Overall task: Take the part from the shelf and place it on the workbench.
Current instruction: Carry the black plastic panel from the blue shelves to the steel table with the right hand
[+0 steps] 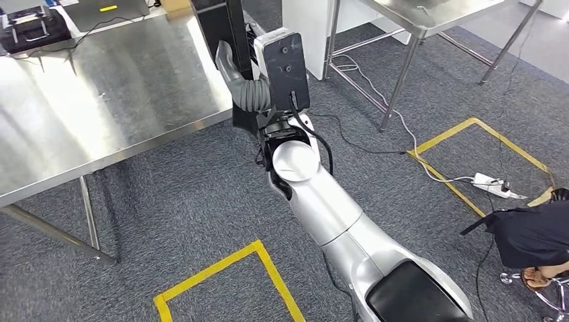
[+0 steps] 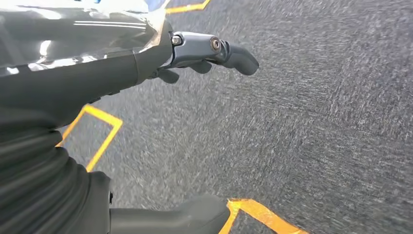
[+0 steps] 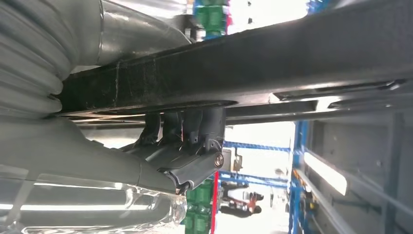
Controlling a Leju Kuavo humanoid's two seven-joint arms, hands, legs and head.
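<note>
The right hand (image 3: 185, 146) is clenching a long black part (image 3: 243, 73), its dark fingers (image 3: 195, 126) wrapping over the bar's edge in the right wrist view. In the head view that part (image 1: 218, 27) is rising as a dark upright beam at top centre, just beside the near corner of the steel workbench (image 1: 100, 100), which is filling the upper left. The right arm (image 1: 322, 201) is reaching up from the lower right toward it. The left hand (image 2: 204, 53) is hanging over grey carpet (image 2: 316, 122) crossed by yellow tape; its fingers are lying apart and holding nothing.

The carry seems nearly over, with placing still to come. To do it well, the hand should probably swing the part leftward until it is fully over the steel top, level it so its length lies flat, and lower it slowly before releasing. A power strip (image 1: 493, 184) and cables are lying on the floor at right.
</note>
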